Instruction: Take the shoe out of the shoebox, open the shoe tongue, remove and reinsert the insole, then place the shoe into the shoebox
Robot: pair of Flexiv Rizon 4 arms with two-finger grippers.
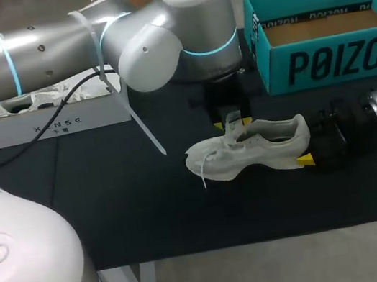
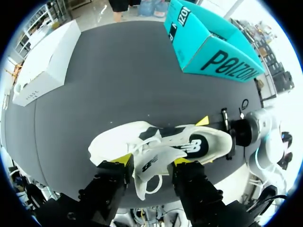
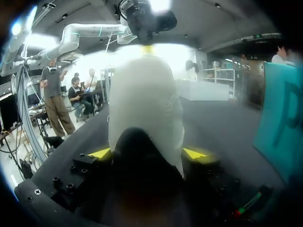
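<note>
Right hand (image 3: pixel 149 153) pinching rounded heel (image 1: pixel 297 138) of white fabric shoe (image 1: pixel 242 152); left hand (image 2: pixel 153 160) astride padded tongue (image 2: pixel 147 168), grip unclear.

The dark table (image 1: pixel 111 198) carries one white shoe (image 1: pixel 248 149) at the centre of the frame, one teal shoebox (image 1: pixel 328 61) at the upper right, one long white box (image 1: pixel 54 124) at the upper left, and two grippers, the left gripper (image 1: pixel 235 122) and the right gripper (image 1: pixel 308 145).
</note>
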